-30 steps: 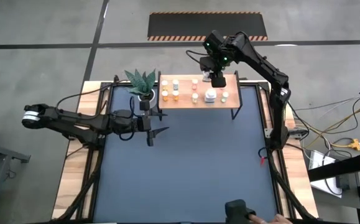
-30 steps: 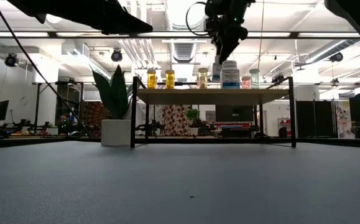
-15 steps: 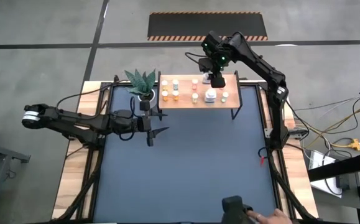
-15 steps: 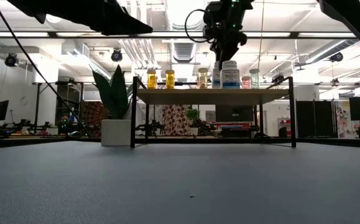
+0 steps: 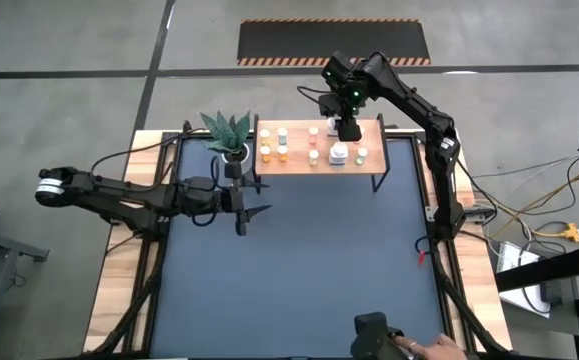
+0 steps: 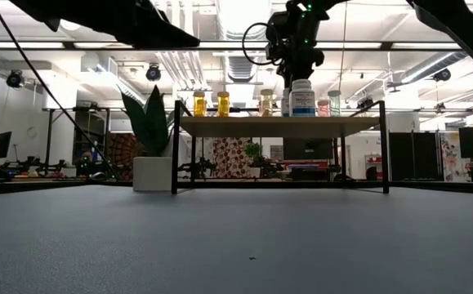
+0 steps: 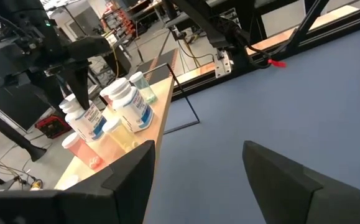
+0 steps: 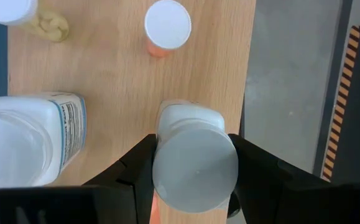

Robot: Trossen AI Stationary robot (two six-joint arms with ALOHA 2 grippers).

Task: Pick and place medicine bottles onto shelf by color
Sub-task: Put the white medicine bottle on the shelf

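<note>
The light-wood shelf (image 5: 297,165) stands at the table's far edge with several small bottles on it: orange ones (image 5: 274,153) at its left, pale and white ones (image 5: 339,154) to the right. My right gripper (image 5: 347,128) is over the shelf's far right part, shut on a white-capped white bottle (image 8: 195,165). A larger white bottle with a blue label (image 8: 27,140) stands beside it. My left gripper (image 5: 244,205) is open and empty above the table, near the plant pot. Its wrist view shows the shelf (image 7: 158,106) and bottles (image 7: 130,109). My right gripper pinches the white bottle's cap (image 8: 195,168) between its two fingers (image 8: 136,171), one on either side. The fingers point down from above. The bottle is upright, by the shelf's far edge (image 8: 245,74). Whether its base rests on the board is hidden by the bottle itself.
A white pot with a spiky green plant (image 5: 231,140) stands just left of the shelf. An orange bottle (image 8: 167,28) stands close to the held one. A person's hand with a dark device (image 5: 399,345) is at the table's near edge. Open blue tabletop (image 5: 309,270) lies before the shelf.
My right gripper has gone slightly down over the shelf, still shut on the white bottle. The hand with the dark device at the near edge has shifted a little to the left.
</note>
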